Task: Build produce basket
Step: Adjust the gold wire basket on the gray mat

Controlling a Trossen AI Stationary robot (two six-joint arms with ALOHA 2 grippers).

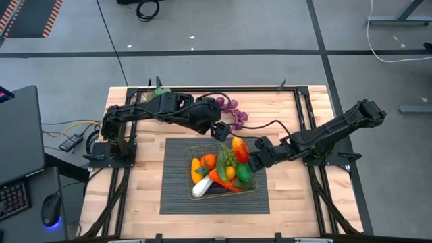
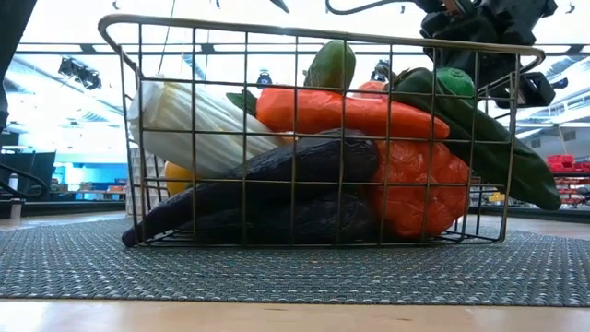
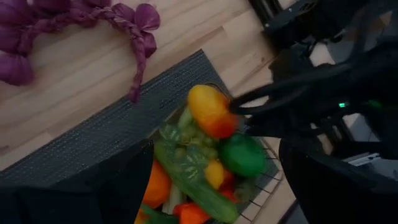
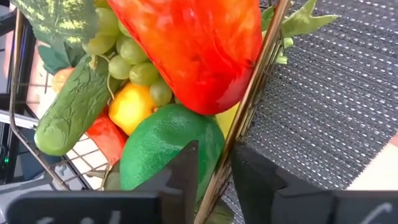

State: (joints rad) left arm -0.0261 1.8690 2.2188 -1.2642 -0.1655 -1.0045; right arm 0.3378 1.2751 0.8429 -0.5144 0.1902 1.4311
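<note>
Right gripper [image 4: 214, 171] fingers straddle basket [image 4: 261, 81] rim wire (produce [image 4: 193, 43] inside)

Both arms: dark, near-black jointed links w/ boxy housings, black cables looped along them. Left arm [image 1: 162, 108] has chunky blocks at the joints; right arm [image 1: 337, 128] slimmer, w/ a knobby elbow. Right gripper [image 4: 214, 177]: two flat black fingers [image 4: 186, 174], squared tips, matte. Small green light on the right arm's body, seen in left wrist view.
</note>
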